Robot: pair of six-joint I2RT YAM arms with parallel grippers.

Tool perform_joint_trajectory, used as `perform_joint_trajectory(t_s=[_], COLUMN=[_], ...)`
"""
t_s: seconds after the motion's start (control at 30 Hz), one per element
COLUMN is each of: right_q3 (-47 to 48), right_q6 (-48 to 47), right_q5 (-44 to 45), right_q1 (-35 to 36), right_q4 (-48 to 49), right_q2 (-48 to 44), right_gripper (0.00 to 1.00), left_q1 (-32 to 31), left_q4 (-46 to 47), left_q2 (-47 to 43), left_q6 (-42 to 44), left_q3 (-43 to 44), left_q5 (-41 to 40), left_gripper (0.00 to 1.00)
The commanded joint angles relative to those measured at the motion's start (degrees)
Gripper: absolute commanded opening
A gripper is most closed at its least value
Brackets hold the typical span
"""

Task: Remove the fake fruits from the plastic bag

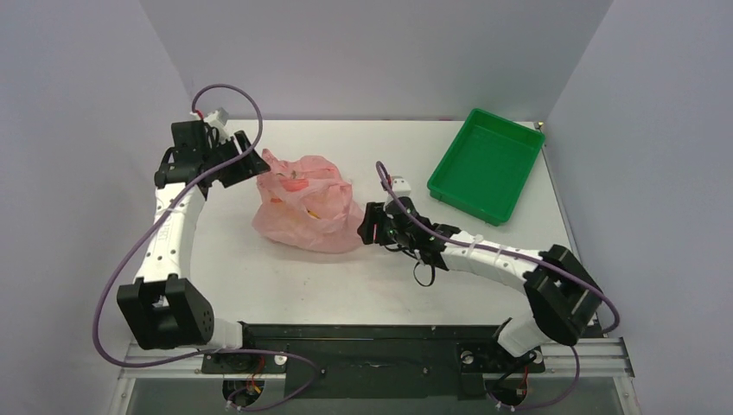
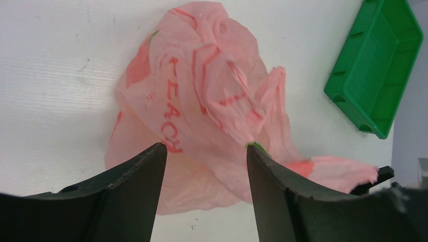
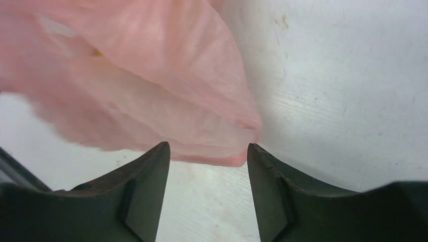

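Observation:
The pink plastic bag (image 1: 304, 206) lies crumpled on the white table, left of centre. Yellow and orange fruit shapes (image 1: 301, 183) show dimly through its film; no fruit lies outside it. My left gripper (image 1: 257, 162) is open at the bag's far left corner, and in its wrist view the bag (image 2: 202, 96) lies beyond the open fingers (image 2: 151, 171). My right gripper (image 1: 366, 226) is open at the bag's right edge. In its wrist view the bag's edge (image 3: 151, 96) lies just past the fingertips (image 3: 156, 166), with bare table between them.
A rigid green tray (image 1: 486, 164) stands empty at the back right, also in the left wrist view (image 2: 376, 65). Grey walls enclose the table on the left, back and right. Purple cables loop from both arms.

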Motion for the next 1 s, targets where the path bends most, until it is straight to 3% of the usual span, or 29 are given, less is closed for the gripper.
perform_joint_trajectory(t_s=[0.0,0.1,0.23,0.53,0.63,0.7,0.73,0.87,0.97], right_q3=[3.8,5.4,7.8,17.8,19.9,21.0,21.6,22.0,20.9], right_q6=[-5.3,-5.5,-6.3,-5.2,-4.3,-5.1,-6.6,-10.2,-13.0], right_q5=[0.2,-2.2,-7.2,-16.2,-18.4,-20.1,-20.2,-21.2,-19.3], right_q1=[0.1,-0.7,-0.9,-3.5,-2.9,-1.6,-1.1,3.5,8.9], right_q4=[-2.1,-0.5,4.8,10.7,11.3,10.7,10.2,8.8,7.3], right_q2=[-9.0,-10.4,-9.1,2.1,5.8,6.8,6.9,6.5,6.0], right_gripper=[0.63,0.75,0.81,0.82,0.7,0.51,0.36,0.05,0.0], left_q1=[0.0,-0.6,-3.0,-11.6,-12.2,-12.3,-12.2,-12.2,-12.2], left_q4=[2.1,4.2,6.3,8.4,9.2,8.6,8.1,7.0,5.6], left_q2=[-11.4,-16.9,-23.4,-34.2,-35.8,-36.1,-36.3,-38.6,-40.2], left_q6=[-2.4,-5.0,-8.9,-16.4,-17.9,-18.0,-18.0,-17.9,-18.2], left_q3=[-3.1,-8.0,-14.9,-25.4,-26.9,-26.5,-26.3,-25.2,-25.2], left_q5=[0.5,1.9,4.0,0.5,-0.8,-2.1,-2.6,-8.5,-12.1], left_gripper=[0.58,0.61,0.63,0.62,0.61,0.59,0.59,0.58,0.59])
